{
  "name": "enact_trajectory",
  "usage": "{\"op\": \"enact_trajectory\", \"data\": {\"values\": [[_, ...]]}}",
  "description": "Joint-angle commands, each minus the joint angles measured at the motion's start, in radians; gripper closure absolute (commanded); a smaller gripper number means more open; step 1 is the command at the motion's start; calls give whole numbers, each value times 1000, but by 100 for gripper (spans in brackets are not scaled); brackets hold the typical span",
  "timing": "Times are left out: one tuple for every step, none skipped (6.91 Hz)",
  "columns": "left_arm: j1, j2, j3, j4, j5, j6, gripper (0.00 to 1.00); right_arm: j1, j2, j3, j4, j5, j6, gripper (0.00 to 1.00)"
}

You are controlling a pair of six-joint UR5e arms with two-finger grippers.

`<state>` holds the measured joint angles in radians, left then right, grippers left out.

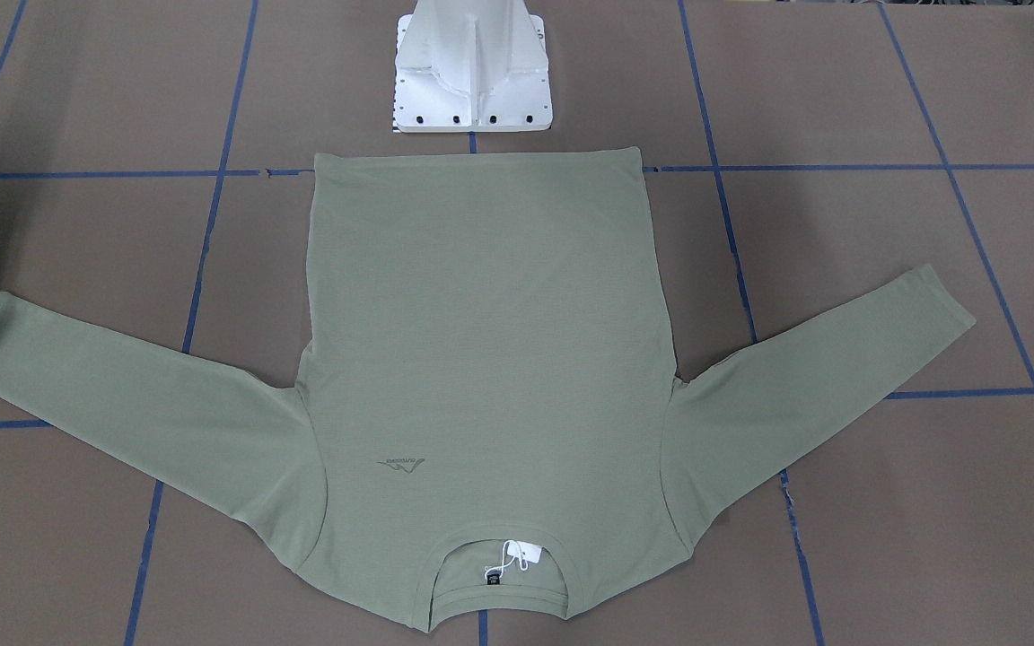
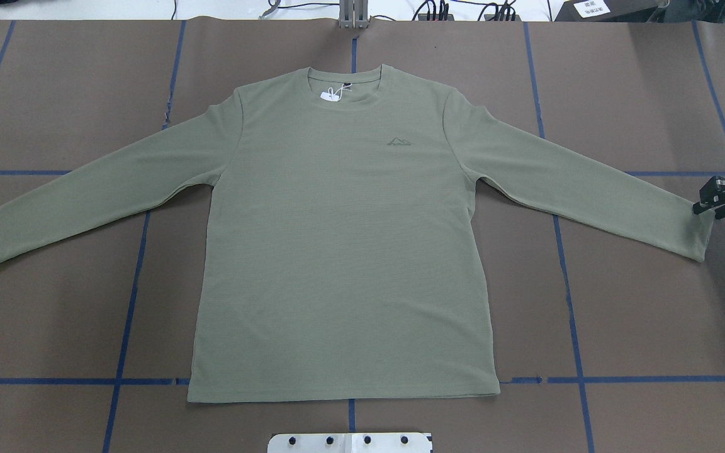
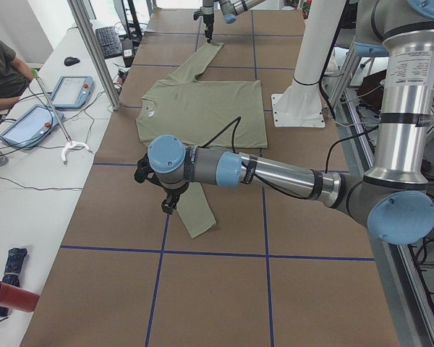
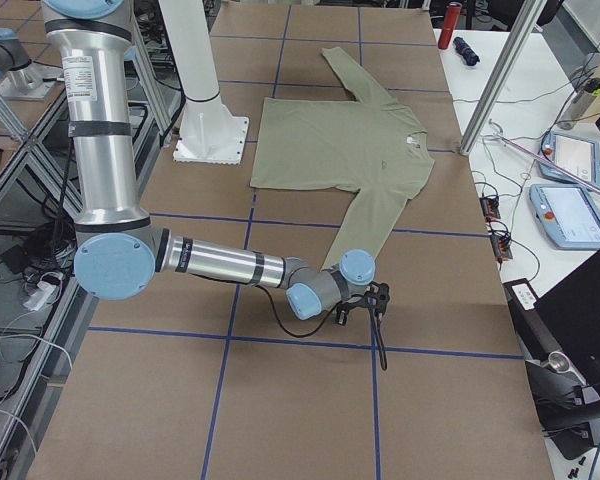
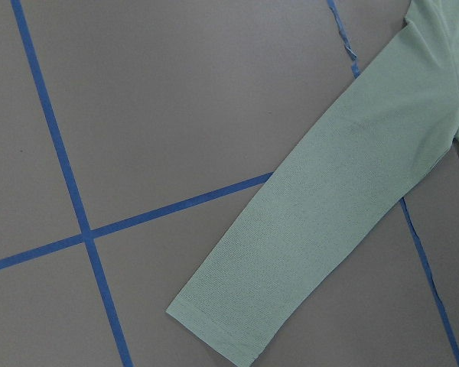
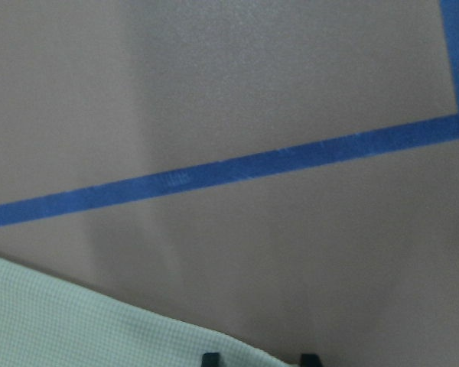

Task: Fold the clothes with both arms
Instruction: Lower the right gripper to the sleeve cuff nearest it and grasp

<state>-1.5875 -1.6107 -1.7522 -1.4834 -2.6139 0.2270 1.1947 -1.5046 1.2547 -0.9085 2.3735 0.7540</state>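
Observation:
The sage-green long-sleeved shirt (image 2: 343, 251) lies flat and face up on the brown table, both sleeves spread out, its neck with the white tag (image 2: 328, 95) at the far side. My right gripper (image 2: 703, 204) is low at the cuff of the sleeve on my right. In the right wrist view its fingertips (image 6: 210, 358) stand apart over the cuff edge (image 6: 61, 321), and it is closing. My left gripper (image 3: 170, 204) hangs high above the other sleeve (image 5: 344, 199). It shows only in the exterior left view, so I cannot tell its state.
The white pedestal base (image 1: 472, 72) stands just behind the shirt's hem. Blue tape lines (image 2: 126, 314) grid the table. A side table with tablets (image 3: 69, 90) and a seated person (image 3: 0, 72) lies beyond the far edge.

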Motion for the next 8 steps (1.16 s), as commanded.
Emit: {"op": "enact_trajectory", "data": {"values": [[-2, 0, -6, 2, 0, -2, 0, 0, -5, 12, 0, 6, -1, 100], [-2, 0, -7, 2, 0, -2, 0, 0, -11, 34, 0, 12, 1, 100], [-2, 2, -19, 5, 0, -2, 0, 3, -19, 101, -4, 41, 4, 100], [-3, 6, -42, 6, 3, -3, 0, 3, -67, 199, -1, 59, 17, 100], [-3, 18, -56, 6, 2, -3, 0, 2, -75, 285, -7, 66, 34, 100], [-3, 18, -65, 6, 2, -3, 0, -9, -56, 334, -1, 70, 135, 100], [-3, 18, -67, 6, 2, -3, 0, -50, -16, 397, -1, 60, 253, 100], [-2, 18, -67, 6, 0, -2, 0, -93, 71, 431, -3, 52, 400, 100]]}}
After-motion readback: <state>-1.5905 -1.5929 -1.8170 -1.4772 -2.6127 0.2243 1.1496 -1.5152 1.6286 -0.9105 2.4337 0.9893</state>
